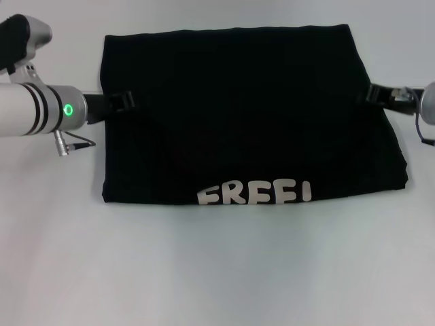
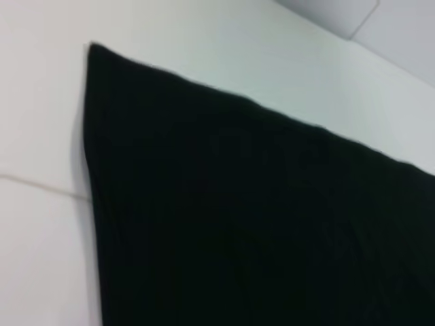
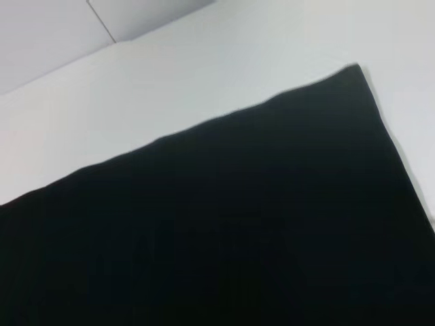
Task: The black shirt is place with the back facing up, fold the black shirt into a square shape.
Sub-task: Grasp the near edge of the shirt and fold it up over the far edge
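The black shirt (image 1: 245,109) is held partly raised over the white table as a wide folded rectangle. White letters (image 1: 255,193) show along its near edge. My left gripper (image 1: 124,101) is at the shirt's left edge, about halfway along that side. My right gripper (image 1: 372,94) is at the shirt's right edge, at about the same depth. The left wrist view shows the black cloth (image 2: 258,224) with one far corner. The right wrist view shows the cloth (image 3: 224,231) with the other far corner.
The white table (image 1: 217,272) surrounds the shirt on all sides. A thin seam line (image 2: 41,185) runs across the table in the left wrist view. A wall edge (image 3: 102,24) shows beyond the table in the right wrist view.
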